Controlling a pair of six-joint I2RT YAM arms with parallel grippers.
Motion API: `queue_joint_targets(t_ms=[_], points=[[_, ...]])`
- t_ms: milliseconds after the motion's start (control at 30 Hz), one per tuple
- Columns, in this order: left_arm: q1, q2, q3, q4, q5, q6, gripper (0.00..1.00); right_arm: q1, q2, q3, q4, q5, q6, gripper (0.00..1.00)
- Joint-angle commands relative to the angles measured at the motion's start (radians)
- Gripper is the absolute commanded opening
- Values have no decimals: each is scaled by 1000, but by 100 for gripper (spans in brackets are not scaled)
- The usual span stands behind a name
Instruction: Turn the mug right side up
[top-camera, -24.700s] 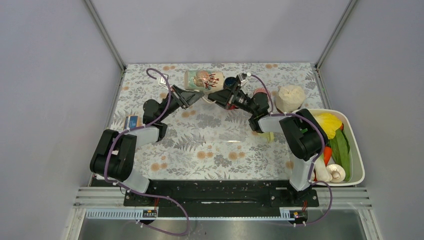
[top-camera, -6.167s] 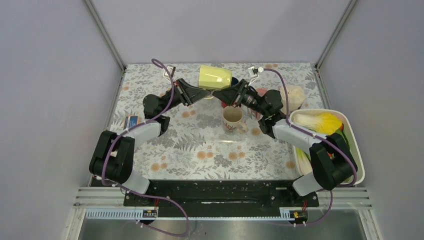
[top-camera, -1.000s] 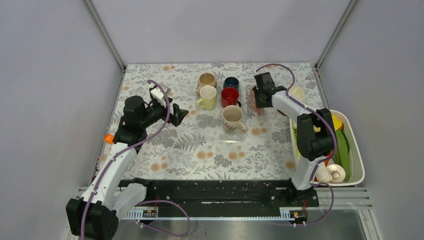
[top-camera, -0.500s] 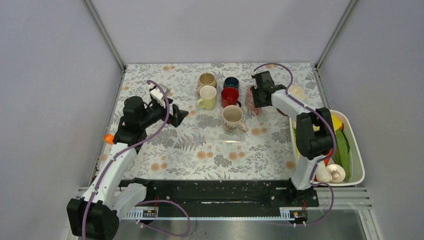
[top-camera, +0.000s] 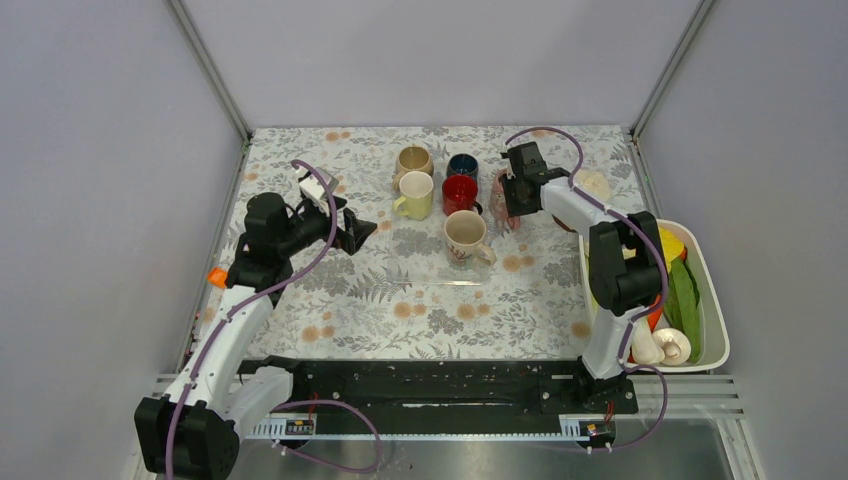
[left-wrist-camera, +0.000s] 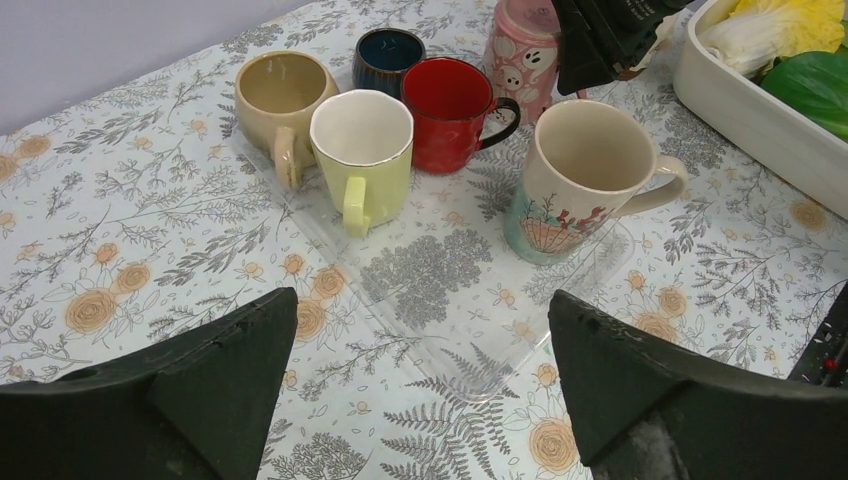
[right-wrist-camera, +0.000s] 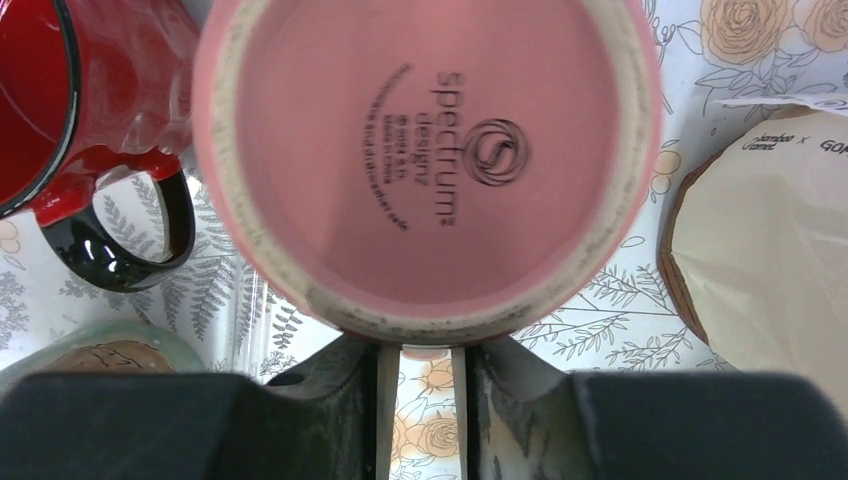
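- Pink mug: upside down, base up with the maker's stamp showing, rim on the table. It stands at the far right of the mug group, just beside the red mug.
- Handling, judged: glazed ceramic, so stiff, fairly heavy for a fingertip hold, slick on the wall and liable to chip if dropped. The handle or the rim looks the surest hold, since the round body gives the pads little to bite on.
- Right gripper: hangs right over the mug at its near edge. Its fingers stand a narrow gap apart with tablecloth showing between them. Whether they catch the handle cannot be told.
- Left gripper: jaws spread wide with nothing between them, well apart from the mugs and facing the group from the left.
- Neighbours, all upright: red mug, cream patterned mug, yellow mug, tan mug, dark blue mug.
- Clear sheet: lies flat under the nearer mugs.
- Obstructions, judged: the red mug's black handle points toward the pink mug, and a paper-wrapped round item sits close on the other side. The white tub of vegetables sits farther right. There is little room to swing the mug over.
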Motion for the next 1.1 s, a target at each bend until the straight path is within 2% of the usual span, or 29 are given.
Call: queue_joint_targets(t_ms=[0,167,300,433,567,733,933,1067], points=[[10,-16,-7,53,33,-12,99,-5,1,52,-3,-9,-23,25],[11,-13,-6,53,40,-14,99,-5,-30,39,47,13,-62,0],[12,-8,3,53,45,-14,99,-4,-106,-32,179,6,-109,0],[11,16,51,-17,66,-17,99,-3,-215,-137,338,-24,-146,0],[15,38,84,-32,84,-73,99,-5,-309,-195,427,-38,-149,0],[35,60,82,-1,116,-181,99,-5,-409,-214,452,-53,-140,0],[39,123,112,-9,327,-133,99,-5,-548,-216,445,-97,-88,0],[24,175,171,11,386,-153,99,-5,-614,-208,446,-101,-64,0]])
